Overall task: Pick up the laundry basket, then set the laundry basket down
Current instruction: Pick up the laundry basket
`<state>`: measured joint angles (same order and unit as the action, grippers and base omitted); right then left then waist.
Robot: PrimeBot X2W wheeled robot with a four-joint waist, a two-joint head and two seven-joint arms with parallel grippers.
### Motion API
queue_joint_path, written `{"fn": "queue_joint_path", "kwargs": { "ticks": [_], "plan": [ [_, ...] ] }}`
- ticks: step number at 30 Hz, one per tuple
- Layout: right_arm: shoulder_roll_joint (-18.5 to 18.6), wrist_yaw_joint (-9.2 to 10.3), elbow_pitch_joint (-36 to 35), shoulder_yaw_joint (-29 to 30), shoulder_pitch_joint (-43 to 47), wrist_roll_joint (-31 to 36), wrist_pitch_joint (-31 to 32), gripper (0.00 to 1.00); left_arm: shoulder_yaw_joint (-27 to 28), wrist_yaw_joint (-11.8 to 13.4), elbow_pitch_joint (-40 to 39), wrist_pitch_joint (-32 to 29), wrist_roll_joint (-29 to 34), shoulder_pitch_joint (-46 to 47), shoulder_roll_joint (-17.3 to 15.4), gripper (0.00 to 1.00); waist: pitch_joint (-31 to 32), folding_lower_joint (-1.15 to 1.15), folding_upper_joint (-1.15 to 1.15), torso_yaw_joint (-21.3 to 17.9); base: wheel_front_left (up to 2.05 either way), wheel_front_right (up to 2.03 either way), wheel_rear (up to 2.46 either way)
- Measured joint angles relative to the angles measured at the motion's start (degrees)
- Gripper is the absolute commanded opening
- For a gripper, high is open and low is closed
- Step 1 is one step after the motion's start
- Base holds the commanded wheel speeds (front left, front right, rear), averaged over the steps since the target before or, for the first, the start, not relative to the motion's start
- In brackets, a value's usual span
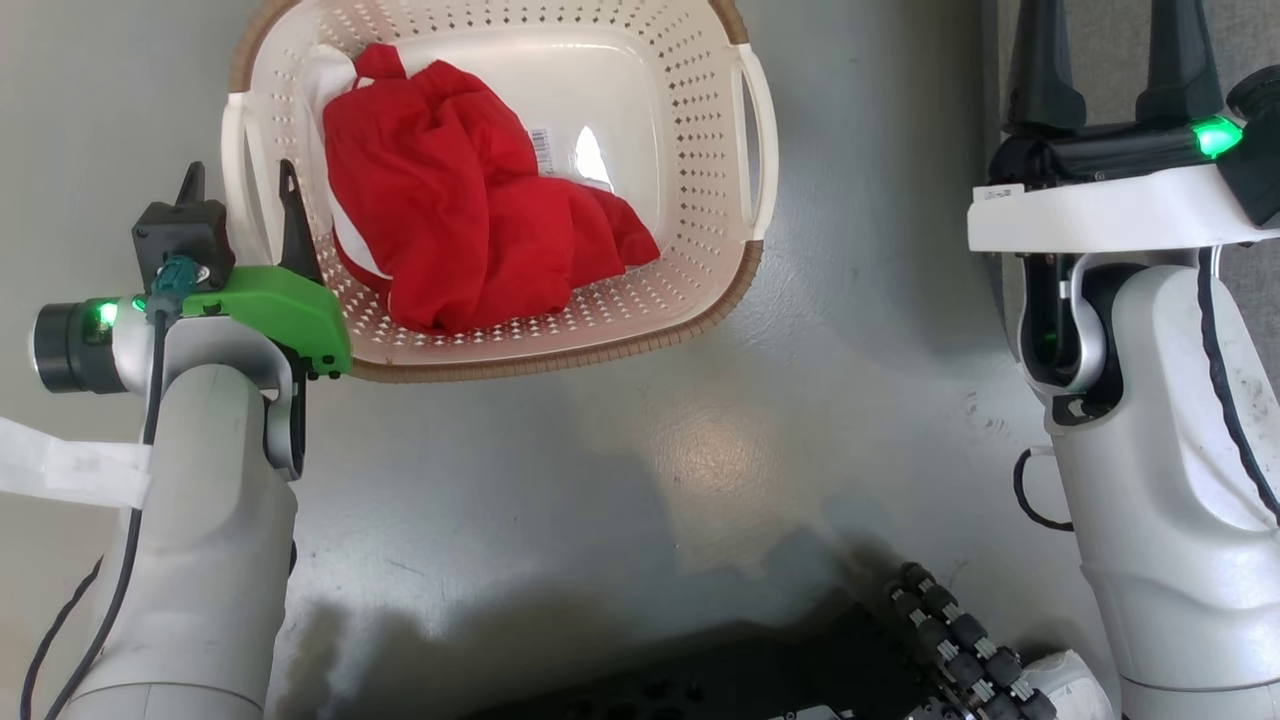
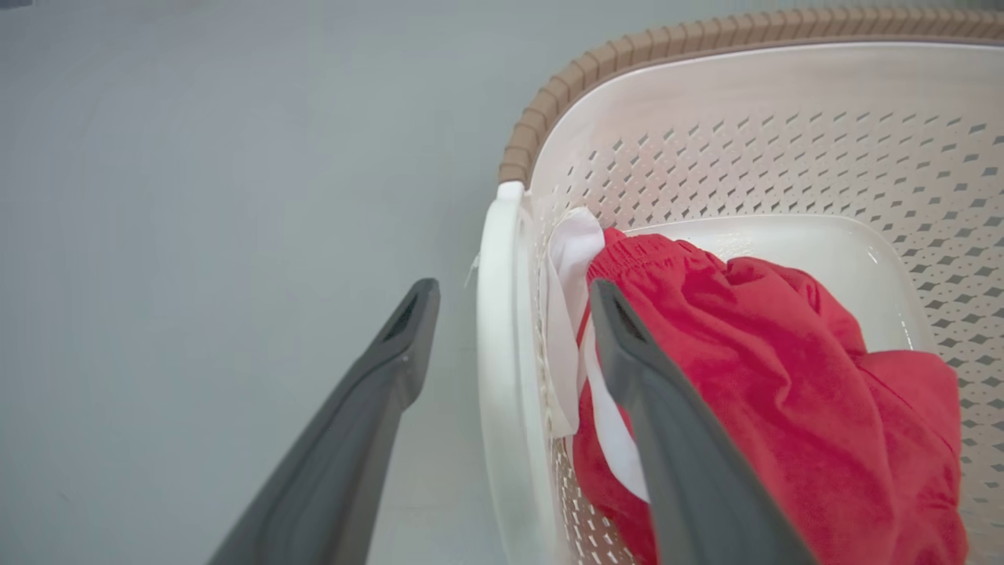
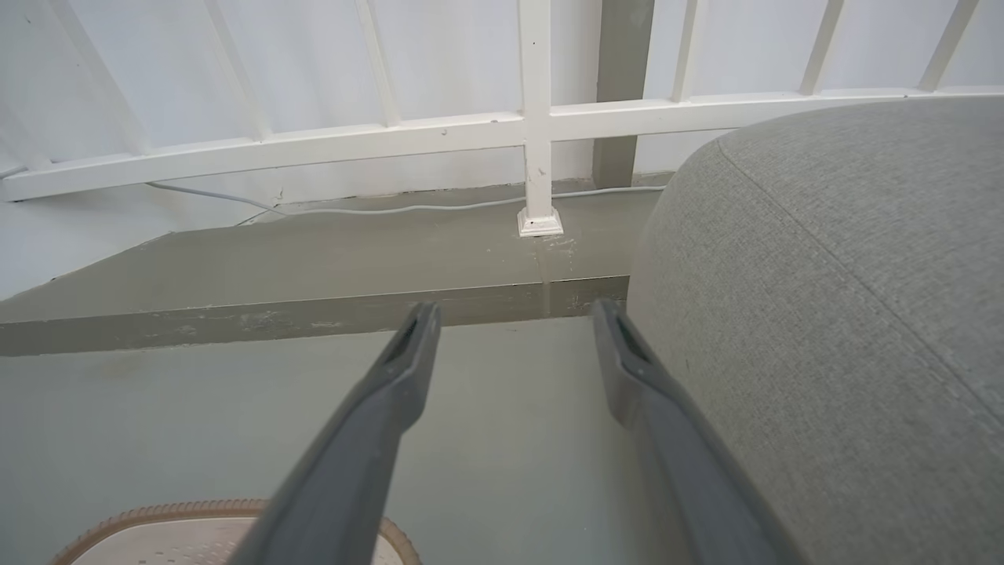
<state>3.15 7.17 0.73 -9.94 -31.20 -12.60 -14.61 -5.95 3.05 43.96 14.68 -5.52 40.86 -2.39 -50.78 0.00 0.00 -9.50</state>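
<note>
Laundry basket (image 1: 560, 352) pickup starts at our left claw (image 2: 514, 294), which stands open with one finger outside the white left handle (image 2: 502, 353) and the other inside, over the red garment (image 2: 784, 377). We judge that this straddle is set so that a squeeze will pinch the handle. Our right claw (image 3: 515, 312) is also spread and empty. It is well apart from the right handle (image 1: 760, 140) and beside a grey upholstered seat (image 3: 823, 314), not yet at its side. The laundry basket sits on the grey floor (image 1: 700, 450), apparently unlifted.
</note>
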Motion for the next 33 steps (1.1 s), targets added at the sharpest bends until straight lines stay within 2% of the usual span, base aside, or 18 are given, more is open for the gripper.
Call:
{"fn": "queue_joint_path", "kwargs": {
  "ticks": [8,20,33],
  "plan": [
    [0.0,0.0,0.54,0.02,0.14,0.0,0.01,1.0,0.45,0.01,-3.12,0.0,-0.01,-0.09,0.0,1.0,1.65,0.0,0.0,0.4,0.0,0.0,0.0],
    [0.0,0.0,2.23,0.3,1.45,0.47,0.01,1.0,0.9,-0.02,-12.26,0.0,0.02,-2.13,0.0,1.0,5.15,0.0,0.0,0.98,0.0,0.0,0.0],
    [-0.04,-0.07,5.9,-0.03,7.38,2.69,0.01,1.0,2.29,-0.51,-22.02,0.0,-0.35,-10.15,0.18,1.0,13.23,0.0,0.0,2.04,0.0,0.0,0.0]
  ]
}}
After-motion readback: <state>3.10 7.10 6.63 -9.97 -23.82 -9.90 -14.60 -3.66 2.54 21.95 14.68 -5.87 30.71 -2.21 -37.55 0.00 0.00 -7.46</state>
